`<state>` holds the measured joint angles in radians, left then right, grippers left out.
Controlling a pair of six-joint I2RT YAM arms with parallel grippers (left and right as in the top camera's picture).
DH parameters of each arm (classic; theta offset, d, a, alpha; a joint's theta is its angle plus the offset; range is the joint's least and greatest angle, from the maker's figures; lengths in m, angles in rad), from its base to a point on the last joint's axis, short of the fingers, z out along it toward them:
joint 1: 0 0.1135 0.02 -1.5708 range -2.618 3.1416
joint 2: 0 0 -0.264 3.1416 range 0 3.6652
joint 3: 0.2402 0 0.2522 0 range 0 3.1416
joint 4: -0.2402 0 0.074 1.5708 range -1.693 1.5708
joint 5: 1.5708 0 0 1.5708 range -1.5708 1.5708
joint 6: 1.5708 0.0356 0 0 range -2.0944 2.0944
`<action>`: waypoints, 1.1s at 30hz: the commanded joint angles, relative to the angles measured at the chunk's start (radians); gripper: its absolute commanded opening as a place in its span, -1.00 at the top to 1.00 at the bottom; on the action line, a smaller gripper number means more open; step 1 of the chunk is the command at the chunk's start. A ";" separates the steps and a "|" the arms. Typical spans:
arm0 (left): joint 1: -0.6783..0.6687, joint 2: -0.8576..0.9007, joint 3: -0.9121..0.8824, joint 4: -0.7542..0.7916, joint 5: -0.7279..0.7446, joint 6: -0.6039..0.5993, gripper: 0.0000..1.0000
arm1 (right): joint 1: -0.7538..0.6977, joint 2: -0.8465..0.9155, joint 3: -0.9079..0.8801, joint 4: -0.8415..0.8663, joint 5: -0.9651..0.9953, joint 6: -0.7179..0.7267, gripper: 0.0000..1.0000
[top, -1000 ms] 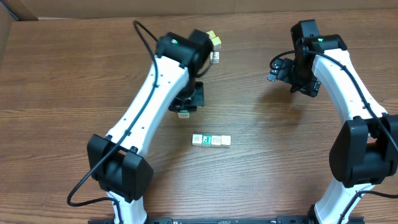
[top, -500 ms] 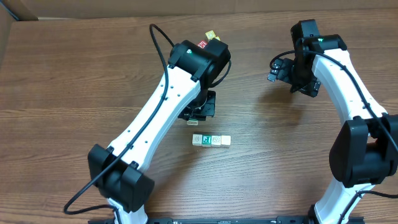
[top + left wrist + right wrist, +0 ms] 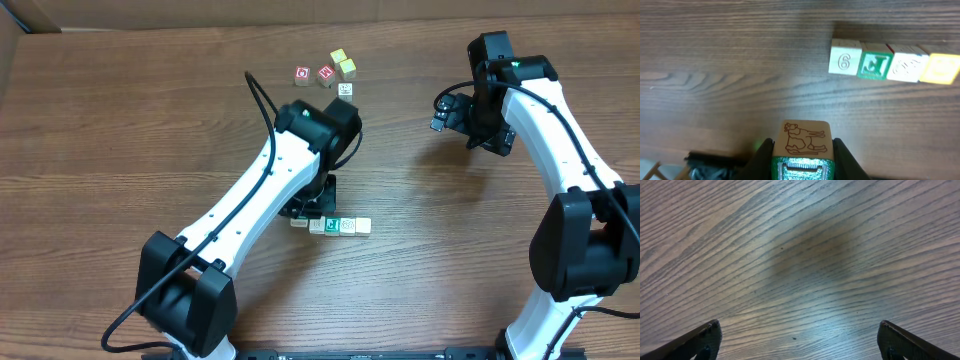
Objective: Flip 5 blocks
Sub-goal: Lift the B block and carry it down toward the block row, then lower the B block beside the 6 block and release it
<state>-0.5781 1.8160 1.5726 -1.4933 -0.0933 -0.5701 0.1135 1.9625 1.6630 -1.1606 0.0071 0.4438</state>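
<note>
A row of pale blocks [image 3: 340,226] lies at the table's middle. The left wrist view shows them as a "6" block [image 3: 845,57], a green-printed one [image 3: 875,61], a pale one [image 3: 905,63] and a yellow-faced one [image 3: 940,68]. My left gripper [image 3: 306,213] [image 3: 802,146] is shut on another block [image 3: 299,221] [image 3: 801,137], which shows a brown animal drawing above a green face. It hangs just left of the row's left end. My right gripper [image 3: 441,111] [image 3: 799,326] is open over bare wood at the back right, holding nothing.
At the back centre sit two red-printed cubes [image 3: 302,74] [image 3: 326,73], two yellowish cubes [image 3: 339,57] [image 3: 348,68] and a small white one [image 3: 345,89]. The left arm stretches diagonally from the front left.
My left arm has swung from the back cluster forward with the block, bringing it down beside the row's left end. The back cubes are uncovered. The right arm has not moved.
</note>
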 commanded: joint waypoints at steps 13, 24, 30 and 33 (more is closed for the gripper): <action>0.163 -0.089 -0.294 0.308 0.061 0.084 0.60 | -0.001 -0.016 0.014 0.004 0.007 -0.006 -1.00; 0.175 -0.089 -0.367 0.425 0.112 0.129 0.54 | -0.001 -0.016 0.014 0.004 0.007 -0.006 -1.00; 0.172 -0.089 -0.429 0.465 0.113 0.128 0.51 | -0.001 -0.016 0.014 0.004 0.007 -0.006 -1.00; 0.172 -0.089 -0.437 0.478 0.113 0.130 0.37 | -0.001 -0.016 0.014 0.004 0.007 -0.006 -1.00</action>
<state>-0.3996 1.7447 1.1461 -1.0237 0.0086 -0.4595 0.1135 1.9625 1.6630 -1.1603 0.0074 0.4431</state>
